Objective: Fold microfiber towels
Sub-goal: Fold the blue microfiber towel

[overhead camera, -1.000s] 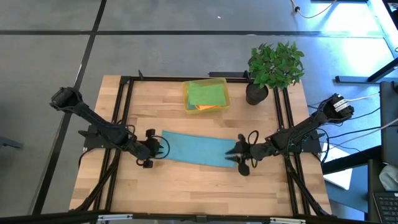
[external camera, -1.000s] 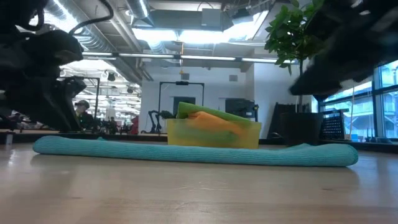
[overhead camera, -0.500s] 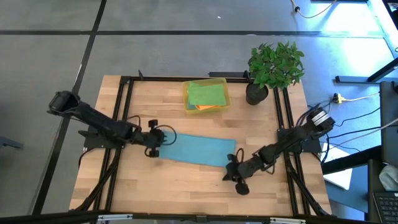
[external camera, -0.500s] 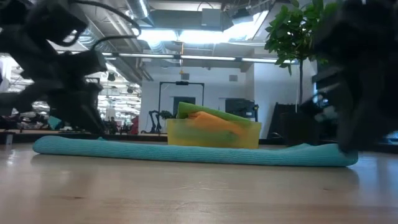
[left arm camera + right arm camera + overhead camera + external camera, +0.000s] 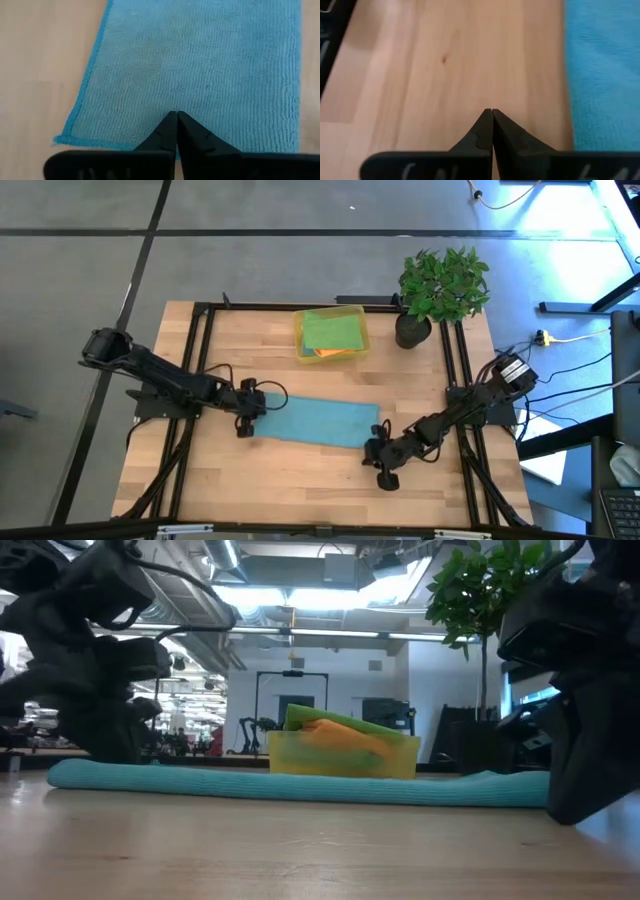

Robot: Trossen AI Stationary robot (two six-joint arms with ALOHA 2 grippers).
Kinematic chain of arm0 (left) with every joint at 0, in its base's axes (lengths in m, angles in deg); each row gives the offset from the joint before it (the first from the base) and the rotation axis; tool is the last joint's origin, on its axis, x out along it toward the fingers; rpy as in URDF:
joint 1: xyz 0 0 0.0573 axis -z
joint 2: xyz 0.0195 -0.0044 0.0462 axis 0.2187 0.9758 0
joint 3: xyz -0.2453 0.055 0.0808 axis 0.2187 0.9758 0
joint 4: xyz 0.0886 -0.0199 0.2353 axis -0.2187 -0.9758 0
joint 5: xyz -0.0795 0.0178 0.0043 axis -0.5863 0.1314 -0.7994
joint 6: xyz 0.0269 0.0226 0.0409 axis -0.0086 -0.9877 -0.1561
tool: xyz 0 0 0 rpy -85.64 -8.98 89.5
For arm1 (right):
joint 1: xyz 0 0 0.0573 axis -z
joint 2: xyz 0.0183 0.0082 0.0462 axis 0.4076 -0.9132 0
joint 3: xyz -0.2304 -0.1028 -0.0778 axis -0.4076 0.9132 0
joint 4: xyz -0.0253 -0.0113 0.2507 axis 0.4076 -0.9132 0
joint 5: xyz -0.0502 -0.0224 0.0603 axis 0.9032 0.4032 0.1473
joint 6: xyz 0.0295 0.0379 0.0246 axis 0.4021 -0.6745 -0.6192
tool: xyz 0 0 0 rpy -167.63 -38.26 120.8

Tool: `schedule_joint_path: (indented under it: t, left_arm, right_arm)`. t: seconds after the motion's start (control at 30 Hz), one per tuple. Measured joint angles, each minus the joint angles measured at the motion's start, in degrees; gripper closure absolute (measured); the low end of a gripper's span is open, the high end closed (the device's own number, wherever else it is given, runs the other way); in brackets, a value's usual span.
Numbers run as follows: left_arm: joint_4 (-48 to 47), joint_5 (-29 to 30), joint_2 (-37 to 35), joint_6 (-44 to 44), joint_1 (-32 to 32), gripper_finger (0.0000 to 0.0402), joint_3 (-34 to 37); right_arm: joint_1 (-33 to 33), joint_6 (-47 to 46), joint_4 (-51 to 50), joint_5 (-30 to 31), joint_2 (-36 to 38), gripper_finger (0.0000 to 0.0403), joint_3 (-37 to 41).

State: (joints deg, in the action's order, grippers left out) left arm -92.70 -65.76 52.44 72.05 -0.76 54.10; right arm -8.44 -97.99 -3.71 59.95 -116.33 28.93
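A teal-blue towel [image 5: 315,420], folded into a long strip, lies flat across the middle of the table; it also shows in the low view [image 5: 300,785]. My left gripper [image 5: 258,403] is shut, with its tips [image 5: 176,116] over the strip's left end. My right gripper [image 5: 378,460] is shut and low over bare wood [image 5: 491,112], just near-side of the strip's right end [image 5: 605,75]. A green towel [image 5: 333,330] and an orange towel [image 5: 340,735] lie in the yellow bin [image 5: 301,348]. My left gripper has its shut fingertips over the top layer of the teal towel near its left end [image 5: 175,100], slanting down from the table's left side. I cannot tell whether the tips touch the cloth. The towel lies flat on the table.
The translucent yellow bin stands at the far middle of the table. A potted plant [image 5: 440,285] stands at the far right corner. Black frame rails [image 5: 200,350] run along the table's left and right sides. Bare wood lies along the near edge.
My left gripper has shifted a little and come down slightly over the towel's left end. My right gripper has gone from the towel's right end toward the table's near edge, onto bare wood. The towel has stayed flat.
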Motion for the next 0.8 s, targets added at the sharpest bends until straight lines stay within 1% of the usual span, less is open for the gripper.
schedule_joint_path:
  t: [0.23,0.4,0.6,0.8]
  left_arm:
    - [2.48,-2.88,2.50,7.45,5.67,0.0397,-0.19]
    - [5.47,-4.41,2.64,13.97,10.61,0.0400,0.04]
    - [8.76,-1.33,2.69,21.04,16.05,0.0401,0.09]
    - [11.15,0.97,2.69,22.27,19.96,0.0401,0.07]
  right_arm:
    - [0.00,-3.21,-5.67,4.22,2.21,0.0397,0.09]
    - [0.14,-5.12,-11.82,10.34,5.09,0.0397,0.32]
    - [1.56,-10.69,-19.76,14.81,6.35,0.0397,0.14]
    - [5.15,-10.03,-20.00,15.37,6.39,0.0397,0.16]
